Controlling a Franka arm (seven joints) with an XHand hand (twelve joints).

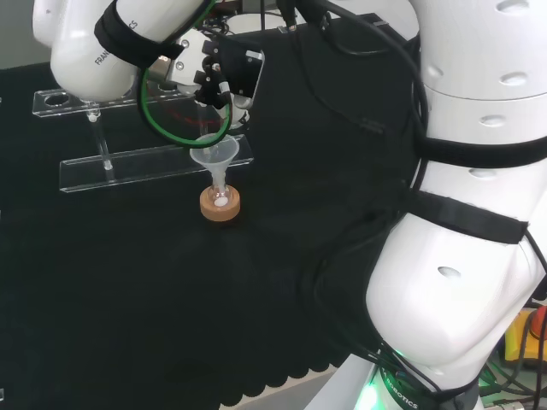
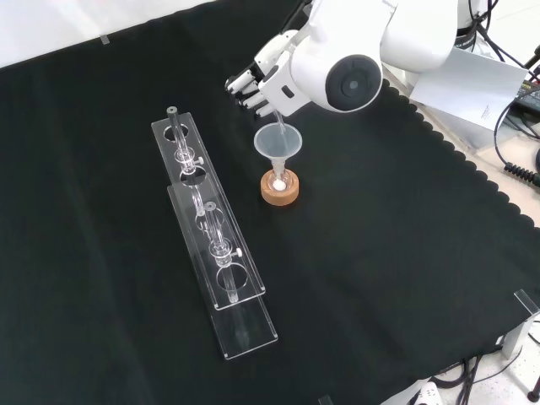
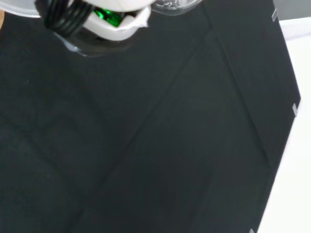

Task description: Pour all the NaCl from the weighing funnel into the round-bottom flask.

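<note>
The round-bottom flask (image 1: 221,198) (image 2: 278,180) sits in a cork ring (image 1: 220,207) (image 2: 280,193) mid-cloth, with white powder showing at its bottom. A clear plastic funnel (image 1: 214,155) (image 2: 278,142) stands in its neck. Just above it the hand (image 1: 215,72) (image 2: 263,80) is curled round the clear weighing funnel (image 1: 224,114) (image 2: 273,116), which is tilted with its thin spout down into the plastic funnel's mouth. In the wrist view a white part of the hand (image 3: 104,17) and a bit of clear glass (image 3: 174,5) show over the black cloth.
A long clear acrylic rack (image 1: 128,162) (image 2: 211,240) with round holes lies left of the flask in the front view and behind it in the head view. The arm's white links (image 1: 466,213) (image 2: 354,51) stand close by. The cloth's scalloped edge (image 2: 472,169) runs at the right.
</note>
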